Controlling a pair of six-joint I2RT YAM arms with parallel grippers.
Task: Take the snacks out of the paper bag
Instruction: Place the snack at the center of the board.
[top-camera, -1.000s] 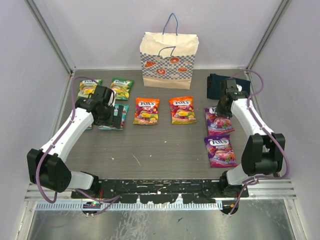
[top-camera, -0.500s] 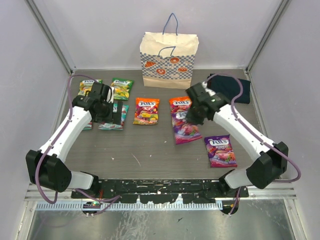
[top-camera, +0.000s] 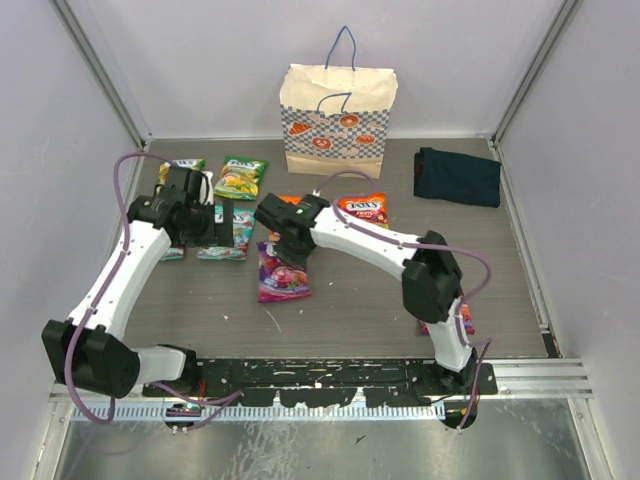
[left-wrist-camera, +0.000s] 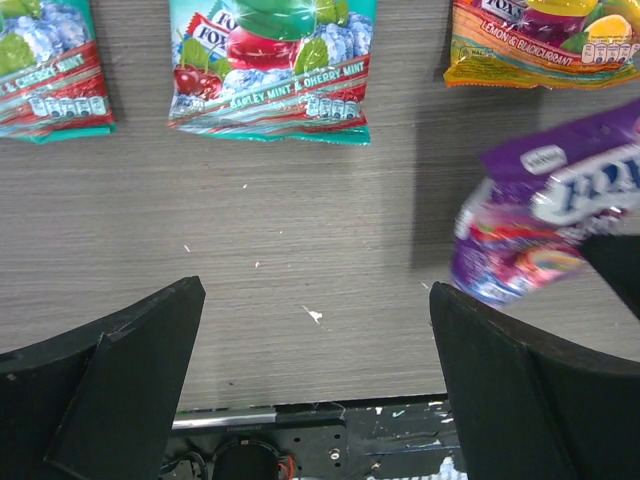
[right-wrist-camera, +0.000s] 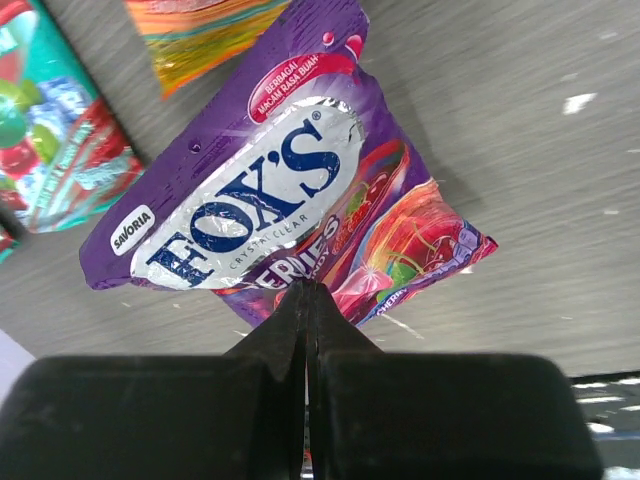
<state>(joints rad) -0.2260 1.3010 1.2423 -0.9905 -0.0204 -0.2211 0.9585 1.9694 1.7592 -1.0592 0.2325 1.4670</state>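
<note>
The cream paper bag (top-camera: 338, 120) stands upright at the back of the table. My right gripper (top-camera: 288, 243) is shut on the edge of a purple Fox's packet (top-camera: 283, 273), held just above the table at centre left. In the right wrist view the shut gripper (right-wrist-camera: 307, 290) pinches the packet (right-wrist-camera: 290, 190). My left gripper (top-camera: 232, 228) is open and empty over a teal packet (top-camera: 240, 222). In the left wrist view its fingers (left-wrist-camera: 120, 380) stand wide apart, with the purple packet (left-wrist-camera: 550, 225) to their right. Green packets (top-camera: 240, 178) and an orange packet (top-camera: 366, 207) lie flat.
A dark navy folded cloth (top-camera: 457, 176) lies at the back right. Teal packets (left-wrist-camera: 270, 65) and an orange one (left-wrist-camera: 545, 45) lie ahead of the left gripper. Another purple packet (top-camera: 466, 322) is mostly hidden behind the right arm. Grey walls close in both sides.
My right arm has swung left across the table, carrying a purple packet from the right side to centre left. My left arm has risen slightly.
</note>
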